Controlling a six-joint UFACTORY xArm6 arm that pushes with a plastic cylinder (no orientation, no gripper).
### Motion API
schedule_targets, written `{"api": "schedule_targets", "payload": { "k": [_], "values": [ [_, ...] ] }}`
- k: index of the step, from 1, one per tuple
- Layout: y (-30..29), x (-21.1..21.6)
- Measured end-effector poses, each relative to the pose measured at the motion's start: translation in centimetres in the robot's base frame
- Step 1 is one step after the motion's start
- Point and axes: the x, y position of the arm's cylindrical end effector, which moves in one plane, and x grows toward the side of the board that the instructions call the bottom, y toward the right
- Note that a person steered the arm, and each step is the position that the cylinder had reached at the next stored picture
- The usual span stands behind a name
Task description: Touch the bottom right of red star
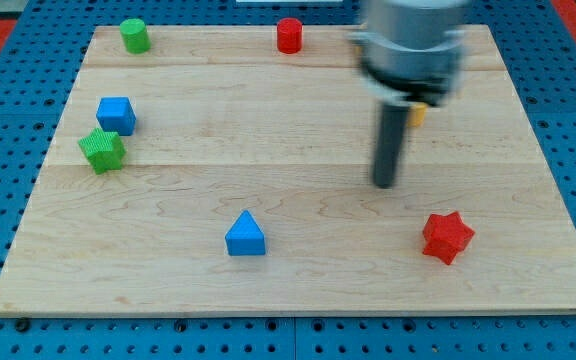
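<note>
No brand, label or writing can be read anywhere in the camera view. The red star (447,237) is a solid bright red block with short blunt points; it lies flat near the bottom right corner of the wooden board (298,280), with bare wood all around it. My tip (384,184) is the lower end of a straight dark rod hanging from a blurred grey arm body at the view's top; it has no jaws and holds nothing, and it stands above and to the view's left of the red star, clearly apart from it, not touching any block. Just behind the rod, toward the view's right, a small yellow block (418,113) shows only in part and its shape cannot be made out. Along the board's top edge stand 2 cylinders: a green cylinder (134,36) near the top left corner and a red cylinder (289,35) near the middle. By the left edge sit a blue cube (116,115) and, just below it, a green star (102,150). A blue triangle (245,235) lies toward the bottom edge, left of centre, well apart from the red star.
</note>
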Motion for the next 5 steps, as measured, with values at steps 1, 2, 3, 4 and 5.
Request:
{"api": "schedule_targets", "payload": {
  "k": [1, 2, 3, 4, 5],
  "values": [
    [11.3, 2.8],
    [8.7, 11.6],
    [4.6, 12.9],
    [0.2, 8.2],
    [-8.5, 5.1]
  ]
}}
